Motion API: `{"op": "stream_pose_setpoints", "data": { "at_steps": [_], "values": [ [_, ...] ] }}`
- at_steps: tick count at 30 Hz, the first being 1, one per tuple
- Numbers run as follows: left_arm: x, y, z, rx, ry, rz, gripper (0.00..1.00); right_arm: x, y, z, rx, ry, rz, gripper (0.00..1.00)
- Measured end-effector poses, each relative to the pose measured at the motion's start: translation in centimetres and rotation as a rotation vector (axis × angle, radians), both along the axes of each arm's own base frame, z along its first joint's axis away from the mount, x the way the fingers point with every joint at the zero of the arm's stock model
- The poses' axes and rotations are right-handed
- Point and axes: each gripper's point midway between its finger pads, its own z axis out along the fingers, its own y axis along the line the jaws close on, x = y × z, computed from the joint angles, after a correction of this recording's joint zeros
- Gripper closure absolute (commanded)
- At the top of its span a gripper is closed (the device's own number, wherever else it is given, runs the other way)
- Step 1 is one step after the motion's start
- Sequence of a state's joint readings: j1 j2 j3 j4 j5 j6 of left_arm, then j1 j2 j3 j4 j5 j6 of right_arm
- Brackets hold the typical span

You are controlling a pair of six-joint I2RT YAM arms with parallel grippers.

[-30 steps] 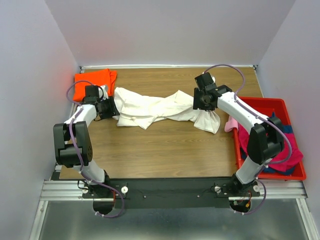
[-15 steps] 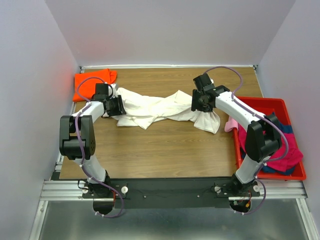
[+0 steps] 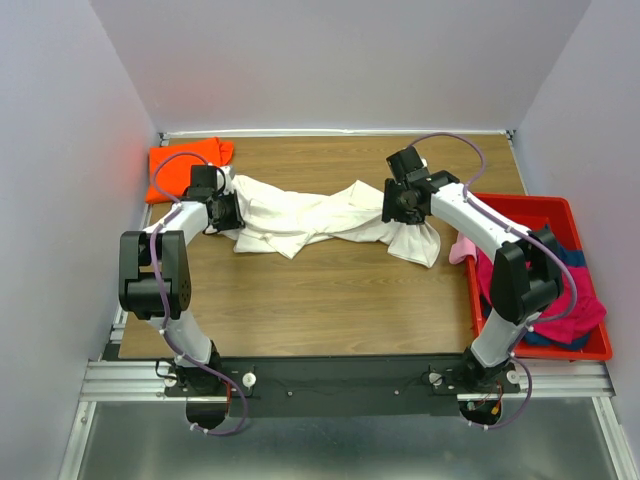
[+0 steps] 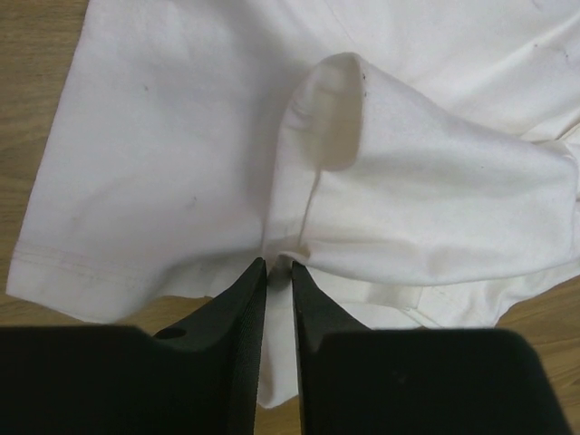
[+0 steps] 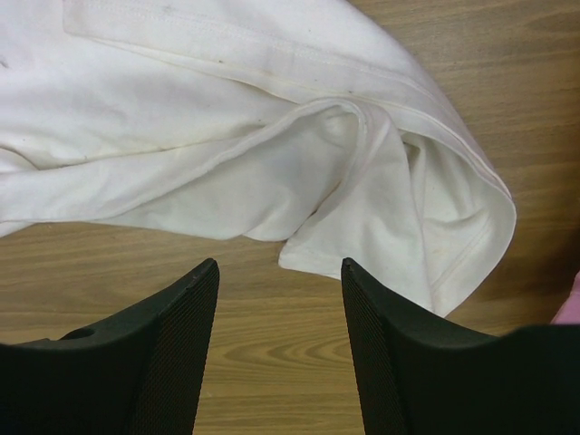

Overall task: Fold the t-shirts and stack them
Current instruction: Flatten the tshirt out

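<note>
Though hold of left fingers (image 4: 237, 362) unclear — right fingers (image 5: 172, 362) apart — magenta t-shirt (image 3: 578, 312) in red bin (image 3: 525, 203)

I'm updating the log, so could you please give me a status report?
Left gripper pinching cream-white t-shirt; right gripper open, empty, at its other end. Shirt crumpled, unfolded. Orange t-shirt in far-left corner. Nothing lying on it.

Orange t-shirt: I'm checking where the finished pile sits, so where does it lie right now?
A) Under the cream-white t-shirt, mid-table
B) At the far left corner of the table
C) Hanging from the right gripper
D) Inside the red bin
B: the orange t-shirt lies on the table at its far left corner, well away from the red bin at the right edge.
</note>
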State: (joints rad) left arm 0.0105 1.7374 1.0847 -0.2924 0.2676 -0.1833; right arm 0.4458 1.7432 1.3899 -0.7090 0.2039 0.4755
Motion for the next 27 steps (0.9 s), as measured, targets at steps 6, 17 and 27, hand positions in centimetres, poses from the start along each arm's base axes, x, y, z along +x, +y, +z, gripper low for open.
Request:
{"op": "stream_pose_setpoints", "data": {
  "at_steps": [6,17,27],
  "values": [
    [-0.1,-0.1,0.0,-0.001,0.002,-0.003,0.96,0.0,0.1,0.0,0.006,0.003,0.000,0.36],
    [0.2,-0.6,2.1,-0.023,-0.018,-0.006,1.00,-0.7,-0.1,-1.1,-0.001,0.028,-0.002,0.36],
    [2.0,-1.8,7.9,-0.095,-0.146,-0.023,1.00,-4.1,-1.3,-4.9,-0.034,0.141,-0.002,0.43]
  ]
}}
